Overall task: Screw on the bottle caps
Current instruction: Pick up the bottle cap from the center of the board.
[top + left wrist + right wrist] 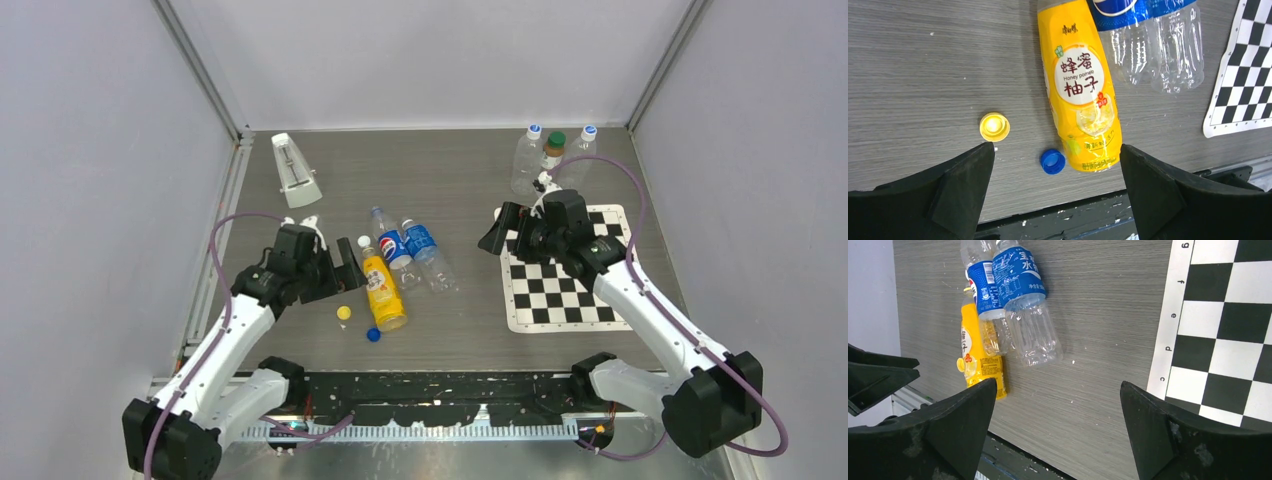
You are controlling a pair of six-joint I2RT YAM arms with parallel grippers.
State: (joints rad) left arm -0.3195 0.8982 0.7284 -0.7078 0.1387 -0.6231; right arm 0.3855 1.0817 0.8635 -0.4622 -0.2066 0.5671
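first, with the left gripper [338, 270] spread wide and empty, centre squarely over the yellow cap [994, 126], seemingly hollow side up, left of the ridged blue cap [1053, 161] touching the yellow bottle [1080, 85]. farther right, the right gripper [500, 230] gapes, holding nothing.

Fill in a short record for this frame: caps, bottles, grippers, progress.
loose caps: yellow cap and blue cap, on the table near the yellow bottle's base
lying bottles: yellow bottle, Pepsi-label bottle, water bottle, side by side
standing bottles: three, capped, far right corner
left gripper: open, empty, over the loose caps
right gripper: open, empty, beside the checkered mat
progress: yellow and blue caps not yet on
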